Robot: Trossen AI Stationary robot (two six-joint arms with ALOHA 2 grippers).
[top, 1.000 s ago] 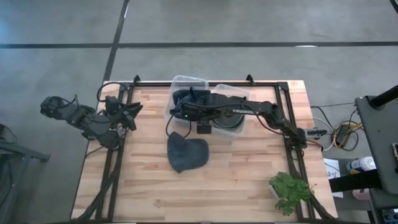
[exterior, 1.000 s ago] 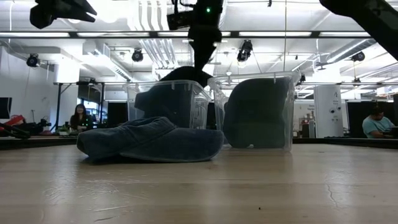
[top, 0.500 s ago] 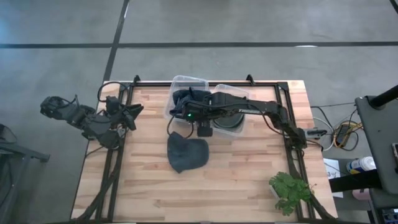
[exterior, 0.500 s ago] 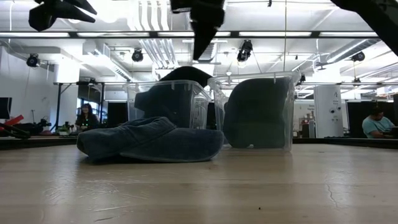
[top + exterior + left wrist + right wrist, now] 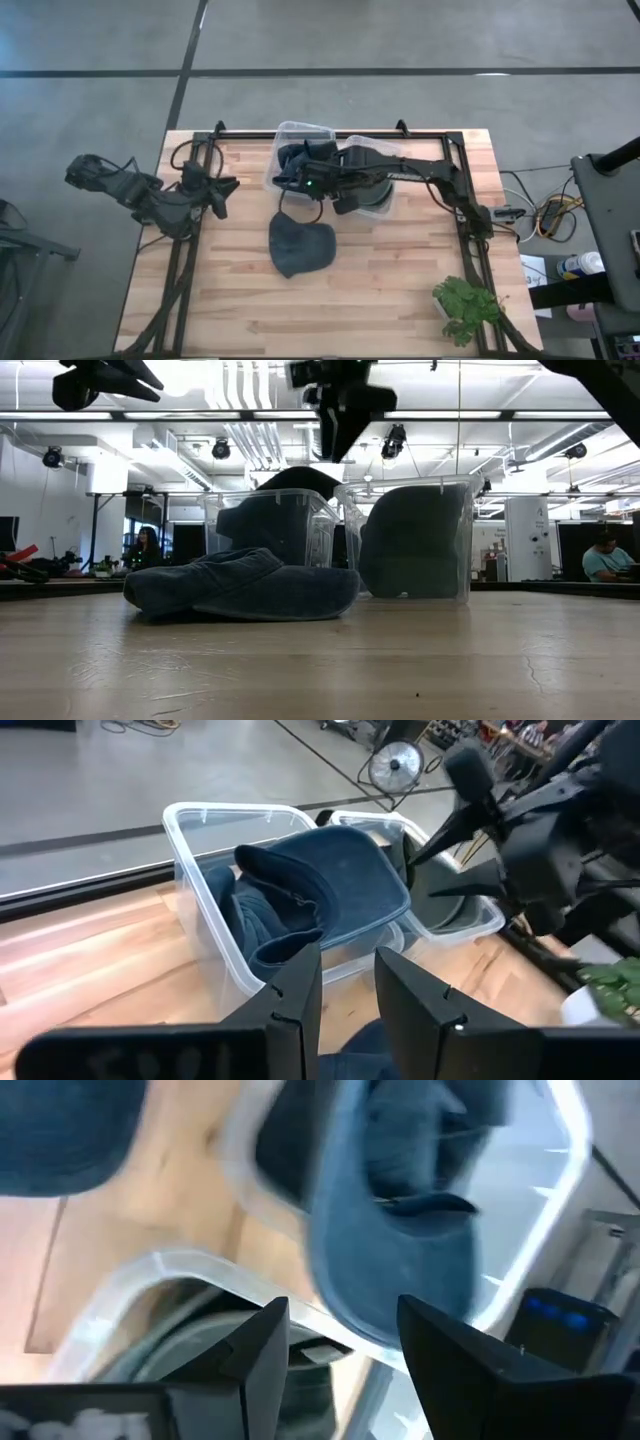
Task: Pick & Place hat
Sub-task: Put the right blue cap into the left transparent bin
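Note:
A dark blue hat lies flat on the wooden table, in front of two clear bins. The left bin holds blue hats; the right bin holds dark grey ones. My right gripper hangs open, high above the near rims where the two bins meet, slanting down, with nothing between its fingers. My left gripper waits open at the table's left edge, raised and aimed at the bins.
A potted green plant stands at the table's near right corner. A black frame rail runs along the right side and cables trail by the left arm. People sit in the room behind the table.
My right gripper has risen a little above the bins and rolled about its own axis, so its fingers now face a different way. The blue hat on the table has kept still.

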